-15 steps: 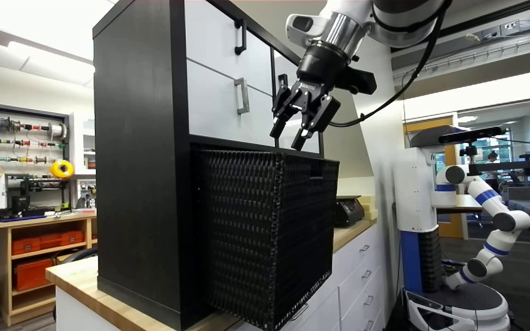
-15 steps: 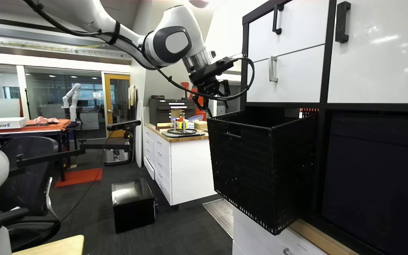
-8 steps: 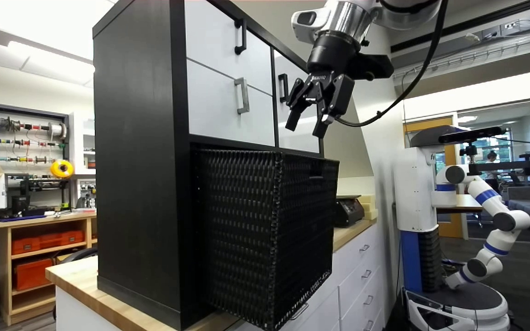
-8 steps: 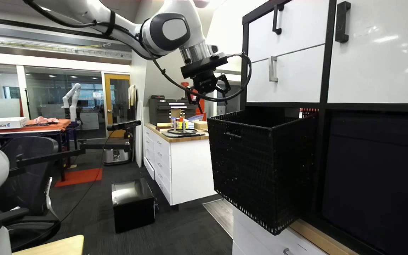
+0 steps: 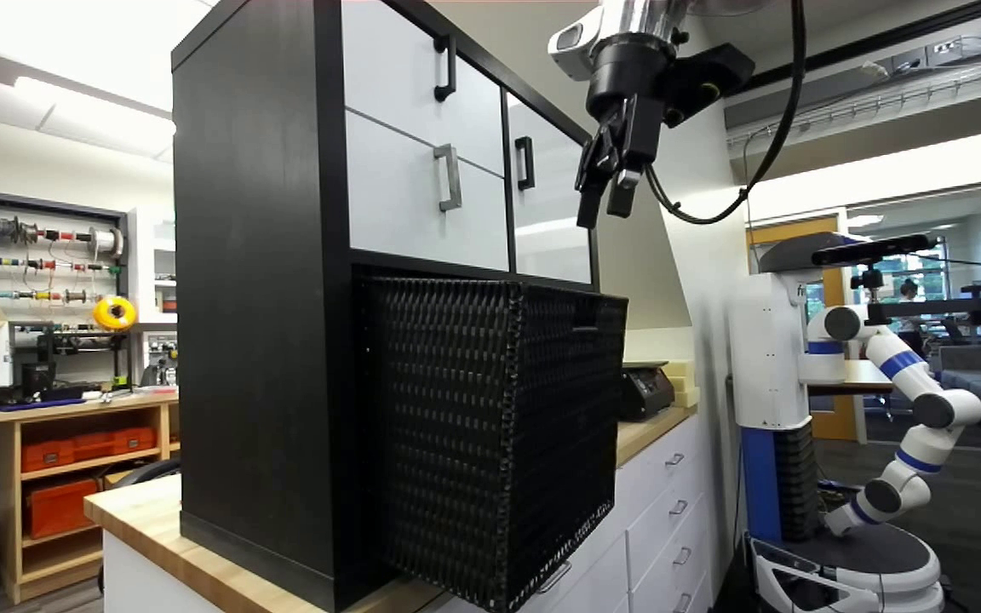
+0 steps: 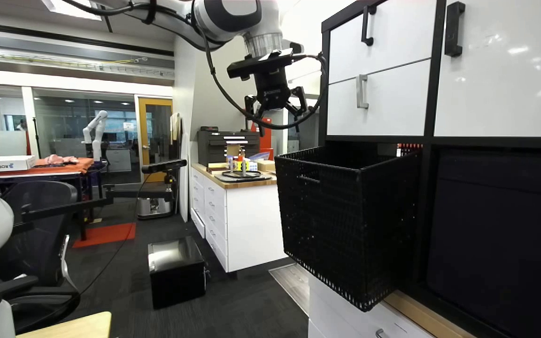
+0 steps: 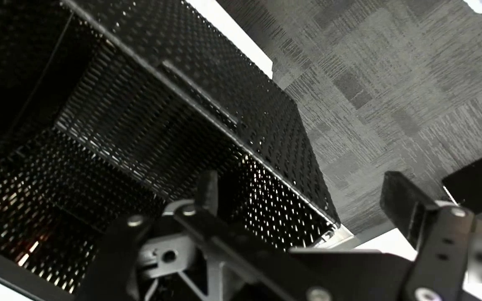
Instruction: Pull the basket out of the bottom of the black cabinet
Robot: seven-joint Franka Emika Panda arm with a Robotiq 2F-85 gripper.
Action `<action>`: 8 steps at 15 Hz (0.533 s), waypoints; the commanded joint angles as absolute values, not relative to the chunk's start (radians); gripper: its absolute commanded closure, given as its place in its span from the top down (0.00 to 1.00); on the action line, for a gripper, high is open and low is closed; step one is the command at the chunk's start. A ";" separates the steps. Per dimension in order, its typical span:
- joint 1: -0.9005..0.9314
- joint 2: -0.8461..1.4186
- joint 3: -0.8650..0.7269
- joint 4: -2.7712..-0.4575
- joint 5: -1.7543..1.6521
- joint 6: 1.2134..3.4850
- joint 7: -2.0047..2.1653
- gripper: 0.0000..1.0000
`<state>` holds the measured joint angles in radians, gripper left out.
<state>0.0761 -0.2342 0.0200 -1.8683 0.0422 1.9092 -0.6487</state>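
1. Starting at the left in an exterior view, we see the black cabinet (image 5: 252,315); the basket (image 5: 499,434) juts to the right from its lower part, its back end seemingly inside.
2. The pull looks well along to us; for any more, we should pinch the basket squarely at its slot handle (image 5: 585,323), draw straight out and keep it level, since overhanging it could tip.
3. Farther right, our gripper (image 5: 605,209) hangs above the basket, touching nothing.
4. In the wrist view its fingers (image 7: 406,205) stand wide apart with nothing clasped between them.

White arm (image 6: 270,19), black gripper (image 6: 279,130), looping cable (image 5: 798,68)
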 commanded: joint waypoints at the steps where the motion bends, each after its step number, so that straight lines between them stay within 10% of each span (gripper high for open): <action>1: 0.060 -0.186 -0.002 -1.774 0.057 1.775 -0.514 1.00; 8: 0.060 -0.191 -0.011 -1.798 0.043 1.775 -0.467 1.00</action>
